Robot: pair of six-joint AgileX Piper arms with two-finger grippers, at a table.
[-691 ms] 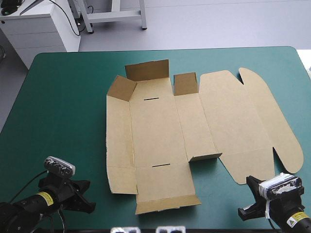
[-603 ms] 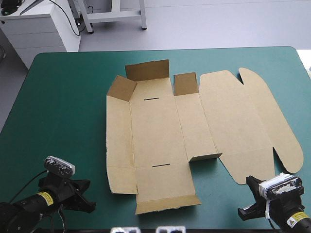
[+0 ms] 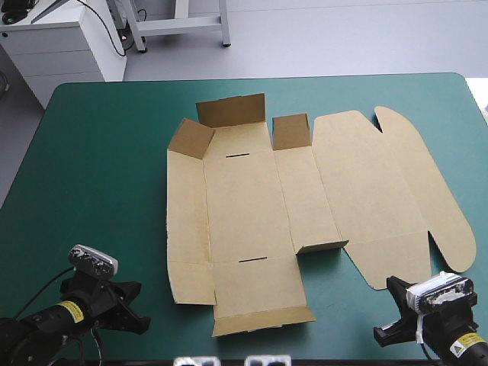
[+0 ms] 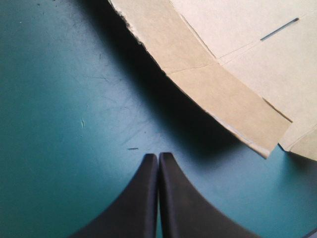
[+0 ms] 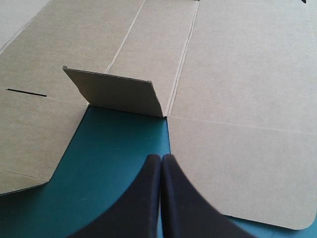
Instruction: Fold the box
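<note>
Nothing moved — box [image 3: 259, 213] spread open, untouched

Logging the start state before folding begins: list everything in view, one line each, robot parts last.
box: one, brown, lying mostly flat mid-table, a few small flaps raised
table cover: one, teal-green, under the box
left gripper: one, black fingers shut, over bare cover by the box's near-left corner, not touching it
right gripper: one, black fingers shut, near the table's near edge, pointing at a raised flap, empty
</note>
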